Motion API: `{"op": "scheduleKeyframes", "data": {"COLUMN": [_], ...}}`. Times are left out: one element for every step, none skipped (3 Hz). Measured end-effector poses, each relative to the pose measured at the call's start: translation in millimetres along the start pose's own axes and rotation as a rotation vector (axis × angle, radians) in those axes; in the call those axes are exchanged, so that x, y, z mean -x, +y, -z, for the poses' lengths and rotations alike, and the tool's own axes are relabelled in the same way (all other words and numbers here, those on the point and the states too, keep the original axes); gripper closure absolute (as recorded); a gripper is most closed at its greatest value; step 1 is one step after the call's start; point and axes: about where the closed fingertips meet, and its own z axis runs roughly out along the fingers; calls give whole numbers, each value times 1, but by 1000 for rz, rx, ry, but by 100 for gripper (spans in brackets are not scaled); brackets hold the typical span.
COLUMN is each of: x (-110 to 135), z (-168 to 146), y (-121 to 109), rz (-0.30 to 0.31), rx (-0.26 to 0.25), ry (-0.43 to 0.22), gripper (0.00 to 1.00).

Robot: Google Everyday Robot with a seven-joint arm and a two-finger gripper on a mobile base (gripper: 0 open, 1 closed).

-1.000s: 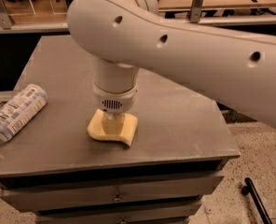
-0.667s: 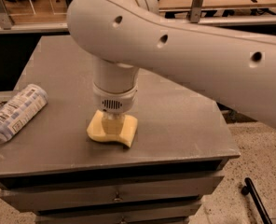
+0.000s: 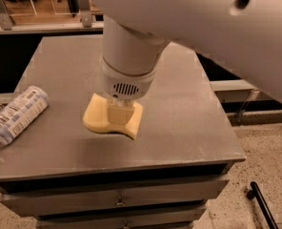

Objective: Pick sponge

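Camera view, largest to smallest. Your white arm (image 3: 203, 27) fills the upper right and bends down into a round wrist housing (image 3: 126, 78) with a small vent grille on its face. Below it you have a grey metal table (image 3: 193, 113) with drawers (image 3: 117, 202) under its front edge. Your gripper (image 3: 119, 114) points straight down under the wrist, over the front-middle of the tabletop, holding the pale yellow sponge (image 3: 94, 116). It is closed on the sponge. The sponge is held above the table in the gripper, and its wavy front corner shows to the right. A crumpled plastic bottle (image 3: 15, 116) lies on its side at the table's left edge, well apart from the sponge. A black rod (image 3: 262, 206) rests on the speckled floor (image 3: 269, 156) at lower right.
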Motion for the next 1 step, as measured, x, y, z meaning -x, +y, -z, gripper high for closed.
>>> {"op": "scheduleKeyframes", "data": {"x": [0], "z": [0], "y": [0], "rz": [0], "rx": [0], "ry": [0], "gripper": [100]}}
